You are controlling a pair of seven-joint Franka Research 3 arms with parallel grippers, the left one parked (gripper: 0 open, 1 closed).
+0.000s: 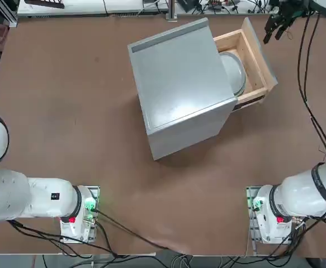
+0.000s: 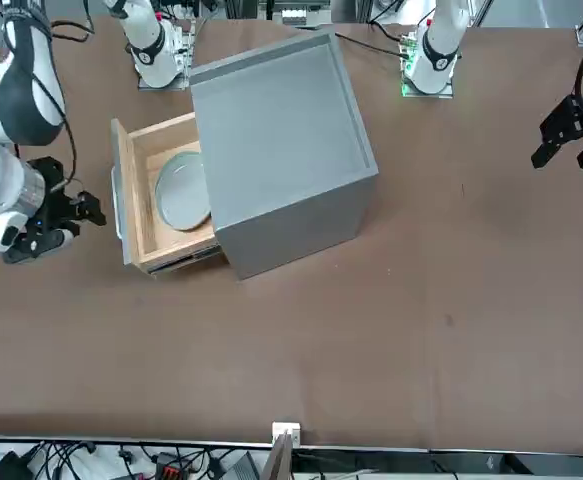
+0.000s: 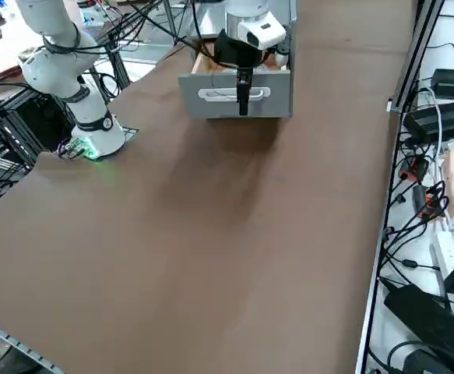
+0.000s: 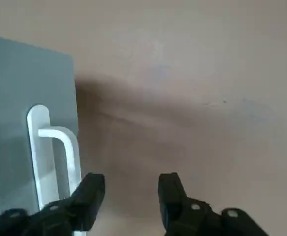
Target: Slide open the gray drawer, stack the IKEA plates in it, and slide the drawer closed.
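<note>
While drawer stands open:
Drawers: one gray drawer.
Plates: one visible.
Right end effector: fingers apart, empty.
Wrist view: white handle.

matt gray cabinet; wood-sided drawer, glossy plate

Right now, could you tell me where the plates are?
The plates lie inside the open gray drawer, partly under the cabinet, at the table's far right in the top view.
</note>
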